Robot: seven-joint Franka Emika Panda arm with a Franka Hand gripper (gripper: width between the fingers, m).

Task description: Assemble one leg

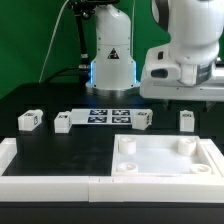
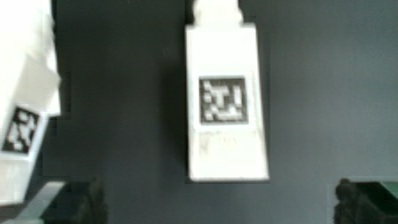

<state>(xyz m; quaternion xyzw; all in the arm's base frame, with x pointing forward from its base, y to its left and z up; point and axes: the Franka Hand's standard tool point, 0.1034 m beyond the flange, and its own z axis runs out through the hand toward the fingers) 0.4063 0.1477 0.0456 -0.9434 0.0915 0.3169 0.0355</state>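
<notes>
Hand (image 1: 188, 93): it hangs over the table (image 1: 60, 100) at the exterior view's right. Its fingers (image 2: 63, 203) are spread wide, with nothing between them.
Leg (image 1: 186, 119): it lies on the table just under the hand, last in the row. In the wrist view its tag faces the camera, and neither finger touches it.
Other legs (image 1: 30, 120): three more in the same row, well apart.
Marker board (image 1: 108, 115): between the two middle legs.
Panel (image 1: 165, 158): large, white, in front of the row.
</notes>
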